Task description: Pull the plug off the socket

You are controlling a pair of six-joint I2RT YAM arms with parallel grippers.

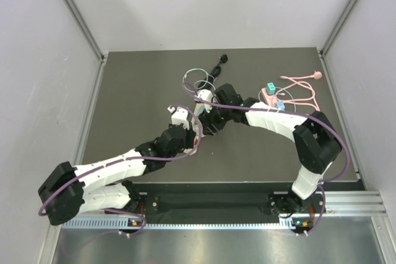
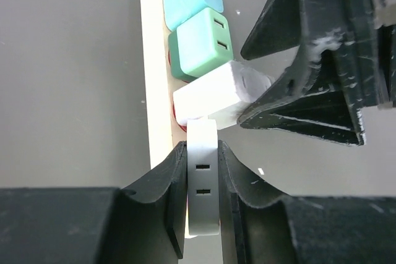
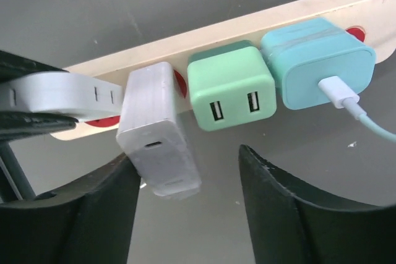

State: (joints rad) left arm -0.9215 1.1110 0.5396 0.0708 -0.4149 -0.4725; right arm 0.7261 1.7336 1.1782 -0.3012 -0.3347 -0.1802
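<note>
A cream power strip [image 2: 154, 60] lies on the dark table, under both wrists in the top view [image 1: 203, 97]. It carries a blue plug [image 3: 315, 54] with a white cable, a green USB plug [image 3: 232, 88], a white charger block [image 3: 158, 128] and a flat white plug [image 2: 203, 183] at its end. My left gripper [image 2: 202, 153] is shut on the flat white plug, which also shows in the right wrist view [image 3: 55, 94]. My right gripper [image 3: 185, 177] is open, with the tilted white charger block between its fingers, close to the left finger [image 3: 93, 214].
A pink strip with a teal plug [image 1: 270, 93] and a pink cable [image 1: 303, 85] lie at the back right. A black plug [image 1: 221, 60] and a coiled pale cable [image 1: 197, 81] lie behind the strip. Grey walls stand on both sides.
</note>
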